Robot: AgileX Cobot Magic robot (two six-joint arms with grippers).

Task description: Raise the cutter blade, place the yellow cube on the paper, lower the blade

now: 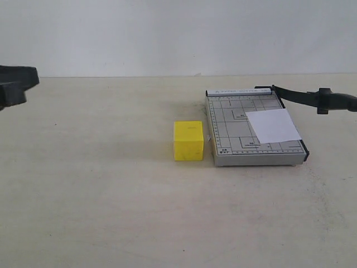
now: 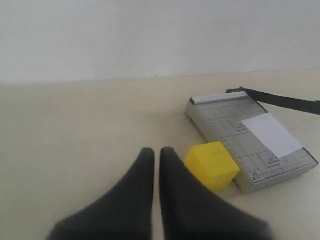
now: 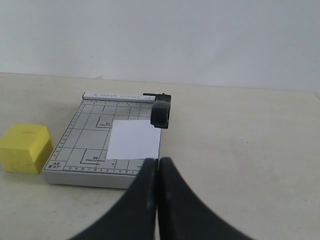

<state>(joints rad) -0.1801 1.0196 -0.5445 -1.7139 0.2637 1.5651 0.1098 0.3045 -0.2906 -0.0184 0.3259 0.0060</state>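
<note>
The paper (image 1: 274,125) lies on the board (image 1: 230,137), the cube (image 1: 188,140) just left.

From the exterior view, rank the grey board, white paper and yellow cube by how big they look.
Largest: grey board, clearly.
Then white paper and yellow cube, which look about alike, so not ranked.

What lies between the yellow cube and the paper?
Only a gap of table and bare grid of the trimmer board separate the yellow cube from the paper, in the exterior view.

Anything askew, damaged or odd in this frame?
Nothing damaged or spilled. The paper lies slightly skewed on the trimmer board, by the raised cutter blade; the yellow cube sits beside the board.
</note>
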